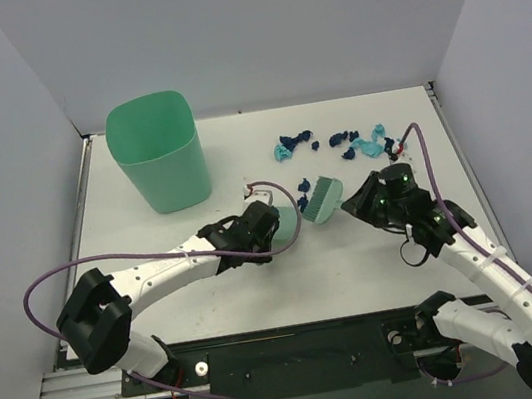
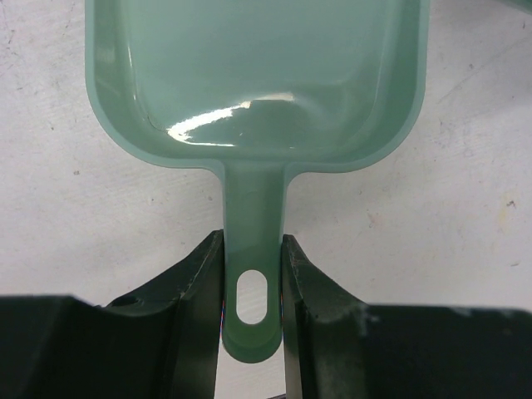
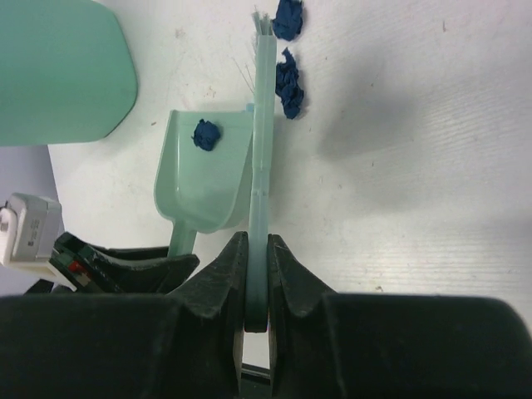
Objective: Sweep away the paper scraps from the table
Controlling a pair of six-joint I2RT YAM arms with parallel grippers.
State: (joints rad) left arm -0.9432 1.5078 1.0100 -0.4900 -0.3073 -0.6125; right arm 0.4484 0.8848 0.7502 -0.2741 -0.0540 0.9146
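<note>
The left gripper [image 2: 252,253] pinches the handle of the mint-green plastic dustpan [image 2: 249,75]; the right gripper [image 3: 258,249] clamps the slim mint-green brush [image 3: 264,125]. Crumpled navy and turquoise paper scraps [image 1: 358,141] lie at one o'clock on the white table [image 1: 358,271]; one navy scrap [image 3: 205,134] sits inside the pan.

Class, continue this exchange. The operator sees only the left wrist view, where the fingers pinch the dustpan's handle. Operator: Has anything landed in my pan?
Observer: Yes. The right wrist view shows one dark blue scrap lying in the dustpan, near its mouth.
Operator: Where is the brush?
Observer: The right gripper is shut on the brush, which runs alongside the pan's edge.
Operator: What remains?
Observer: The top view shows more paper scraps scattered on the table, beyond the brush and outside the pan.
</note>
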